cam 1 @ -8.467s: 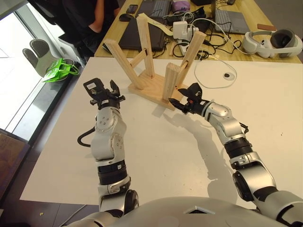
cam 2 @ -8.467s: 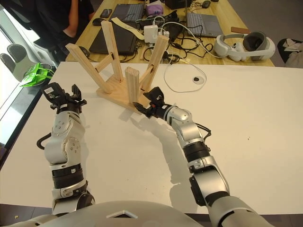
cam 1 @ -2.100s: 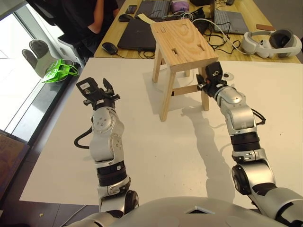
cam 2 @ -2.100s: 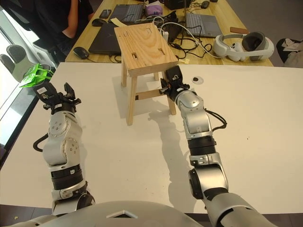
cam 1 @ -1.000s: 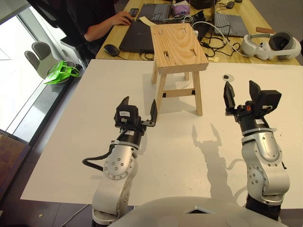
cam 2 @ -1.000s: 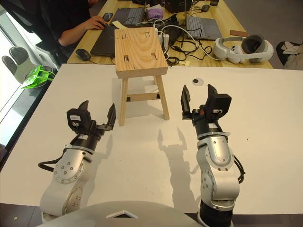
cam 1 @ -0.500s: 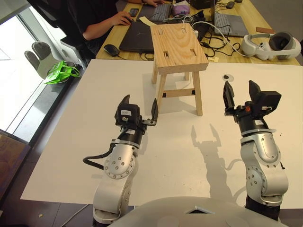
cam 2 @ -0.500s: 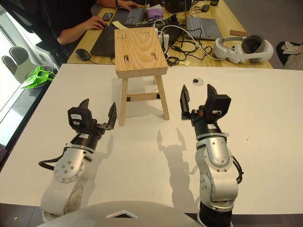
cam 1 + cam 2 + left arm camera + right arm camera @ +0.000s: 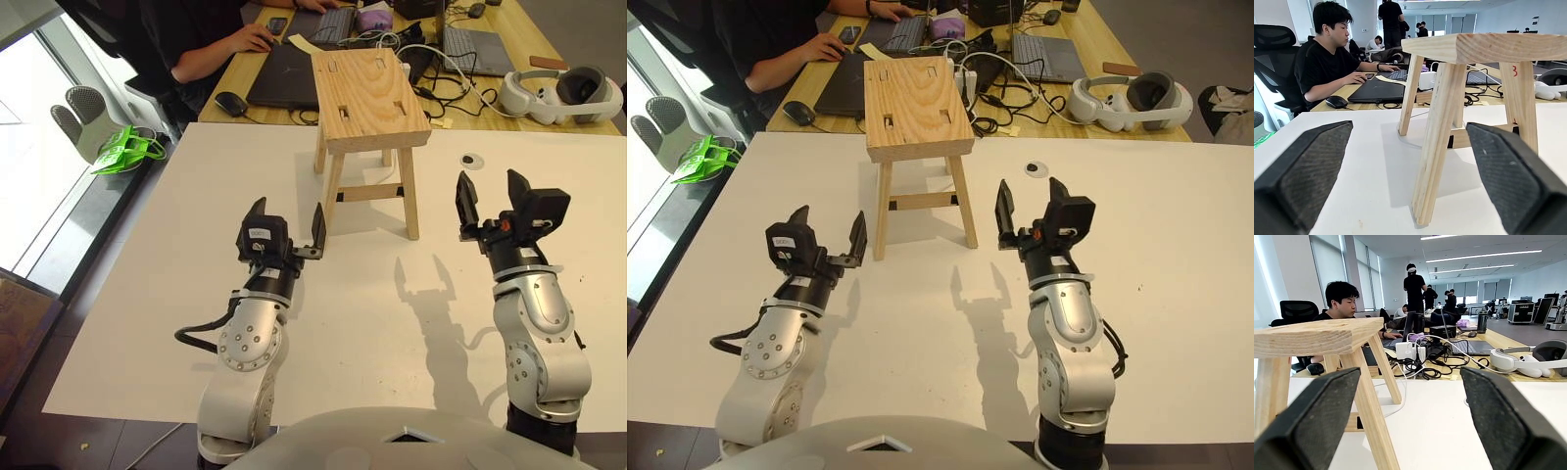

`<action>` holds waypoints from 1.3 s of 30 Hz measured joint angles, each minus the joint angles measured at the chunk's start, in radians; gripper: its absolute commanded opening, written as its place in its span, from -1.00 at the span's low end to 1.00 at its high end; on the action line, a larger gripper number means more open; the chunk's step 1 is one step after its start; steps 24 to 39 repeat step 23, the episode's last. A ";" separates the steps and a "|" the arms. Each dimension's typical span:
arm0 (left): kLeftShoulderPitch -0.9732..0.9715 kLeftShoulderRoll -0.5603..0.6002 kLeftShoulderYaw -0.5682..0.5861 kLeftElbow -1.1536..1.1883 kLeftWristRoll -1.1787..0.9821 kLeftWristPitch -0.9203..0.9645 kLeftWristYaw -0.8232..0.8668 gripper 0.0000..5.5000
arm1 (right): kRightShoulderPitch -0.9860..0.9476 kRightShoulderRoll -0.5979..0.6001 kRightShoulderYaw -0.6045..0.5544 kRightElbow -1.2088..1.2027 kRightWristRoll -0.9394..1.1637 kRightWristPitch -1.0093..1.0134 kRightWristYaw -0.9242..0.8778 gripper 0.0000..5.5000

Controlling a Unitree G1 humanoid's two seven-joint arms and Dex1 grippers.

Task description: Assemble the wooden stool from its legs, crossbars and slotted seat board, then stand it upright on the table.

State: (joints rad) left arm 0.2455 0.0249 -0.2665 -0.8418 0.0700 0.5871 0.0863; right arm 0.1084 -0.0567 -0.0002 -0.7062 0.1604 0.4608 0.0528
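Left eye view is showing me the wooden stool (image 9: 370,83) standing upright on its legs near the far edge of the white table (image 9: 186,323). I am seeing my left gripper (image 9: 287,213) and right gripper (image 9: 487,188) hanging released, fingers spread wide, toward the near edge, both apart from the stool.

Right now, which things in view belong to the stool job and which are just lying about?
Job: stool, upright on the table; left gripper and right gripper, both open, clear of it.
Lying about: black disc on the table; headset, laptop, mouse, cables on the desk behind; green bag beside the table.
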 measured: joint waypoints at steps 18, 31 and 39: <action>0.132 -0.066 0.024 0.114 -0.029 -0.255 0.077 0.56 | 0.089 0.074 -0.037 0.035 0.102 0.000 -0.020 0.37; 0.190 -0.062 -0.017 0.138 -0.072 -0.320 0.028 0.56 | 0.118 0.062 -0.005 0.033 0.102 0.007 -0.019 0.37; 0.190 -0.062 -0.017 0.138 -0.072 -0.320 0.028 0.56 | 0.118 0.062 -0.005 0.033 0.102 0.007 -0.019 0.37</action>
